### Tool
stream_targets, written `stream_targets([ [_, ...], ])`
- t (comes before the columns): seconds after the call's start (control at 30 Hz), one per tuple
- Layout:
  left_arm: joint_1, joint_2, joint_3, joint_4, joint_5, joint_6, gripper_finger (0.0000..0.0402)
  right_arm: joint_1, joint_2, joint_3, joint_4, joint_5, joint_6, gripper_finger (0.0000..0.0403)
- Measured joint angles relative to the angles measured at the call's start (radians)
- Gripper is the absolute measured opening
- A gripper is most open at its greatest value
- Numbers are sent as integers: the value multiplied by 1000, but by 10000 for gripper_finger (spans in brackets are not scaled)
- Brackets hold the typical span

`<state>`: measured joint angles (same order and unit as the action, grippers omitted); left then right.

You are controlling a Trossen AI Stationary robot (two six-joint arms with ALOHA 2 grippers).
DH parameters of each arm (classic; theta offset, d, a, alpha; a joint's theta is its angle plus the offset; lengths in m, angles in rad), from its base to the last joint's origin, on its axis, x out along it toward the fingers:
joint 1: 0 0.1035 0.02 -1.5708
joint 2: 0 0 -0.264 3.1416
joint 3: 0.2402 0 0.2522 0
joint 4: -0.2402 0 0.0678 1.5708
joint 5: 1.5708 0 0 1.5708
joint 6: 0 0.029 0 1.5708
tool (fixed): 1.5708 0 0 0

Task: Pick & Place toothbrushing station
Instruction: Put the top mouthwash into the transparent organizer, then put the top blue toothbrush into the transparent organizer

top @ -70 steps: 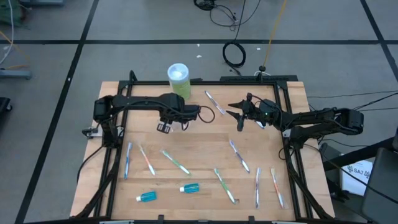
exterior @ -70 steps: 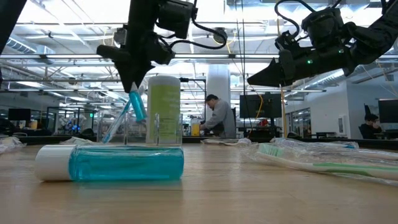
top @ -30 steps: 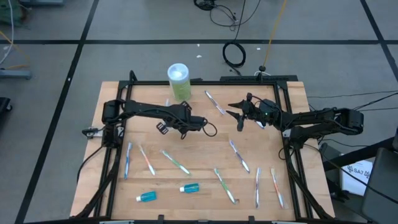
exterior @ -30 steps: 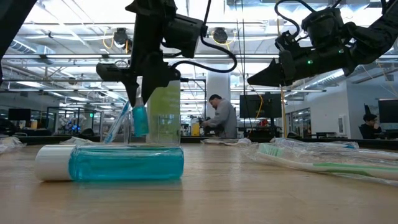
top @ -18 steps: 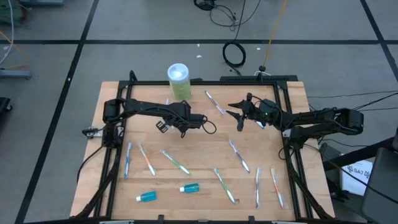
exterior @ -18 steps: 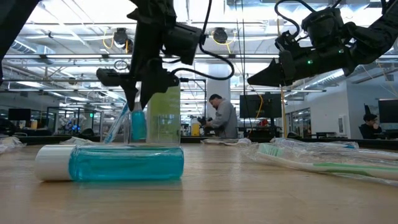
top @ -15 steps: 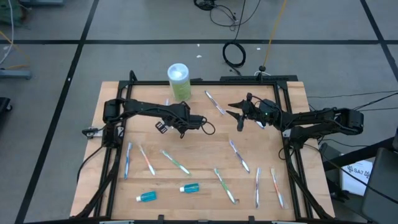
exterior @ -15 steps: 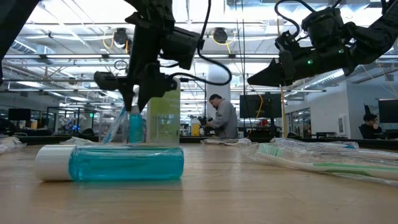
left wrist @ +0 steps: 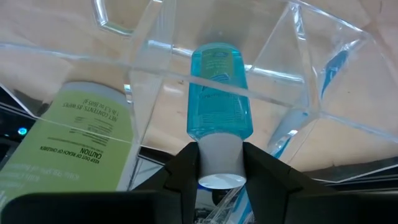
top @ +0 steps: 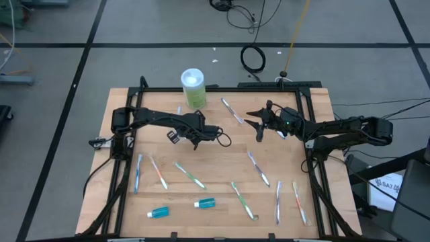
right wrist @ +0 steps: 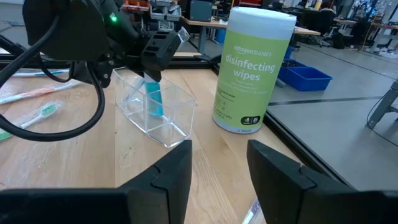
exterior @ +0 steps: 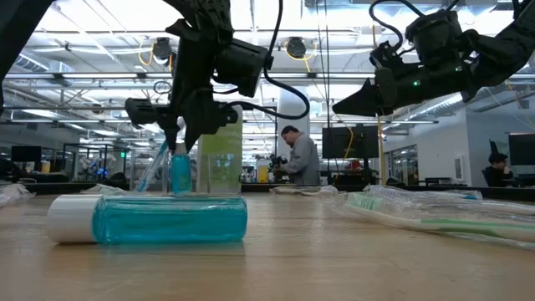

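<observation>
The clear plastic cup, a box with compartments, stands on the table just on the near side of a green wipes canister. My left gripper is over it, shut on a blue toothpaste tube that reaches down into one compartment. A blue toothbrush leans in the compartment beside it. Several toothbrushes and two more tubes lie flat on the near half of the table. My right gripper hangs open above the table's right half, holding nothing. My left gripper pinches the tube's white cap between its two fingers, one on each side. The fingers come from above, slanting toward the far edge. The tube hangs nearly upright below them, its blue body inside the cup; whether its lower end rests on the floor does not show.
The wipes canister stands at the far edge, close behind the cup. One toothbrush lies at the far middle, others at the right. A dark frame edges the table. In the low view a lying tube fills the foreground.
My left gripper has sunk a little over the cup, staying shut on the tube. The tube has swung from slanted to nearly upright and gone lower into the compartment. My right gripper has kept still.
</observation>
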<state>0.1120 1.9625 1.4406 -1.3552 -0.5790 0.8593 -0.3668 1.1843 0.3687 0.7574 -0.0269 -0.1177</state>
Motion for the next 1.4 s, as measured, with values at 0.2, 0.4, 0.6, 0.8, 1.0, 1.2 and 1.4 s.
stream_targets([
  [0.2,-5,0,0,0,-20,-7,115,0,0,0,0,0,0,146],
  [0.4,-12,0,0,-3,-26,0,158,0,0,0,0,0,0,146],
  [0.6,-12,0,0,-4,-76,0,210,0,0,0,0,0,0,146],
  [0.8,-29,0,0,-8,-164,-5,231,0,0,0,0,0,0,146],
  [1.0,-66,-1,3,-109,-146,-87,232,0,0,0,0,0,1,146],
  [1.2,-103,-44,3,-162,-75,-230,221,0,0,0,0,0,1,146],
  [1.4,-138,-159,3,-163,-72,-400,218,0,0,0,-6,0,3,146],
])
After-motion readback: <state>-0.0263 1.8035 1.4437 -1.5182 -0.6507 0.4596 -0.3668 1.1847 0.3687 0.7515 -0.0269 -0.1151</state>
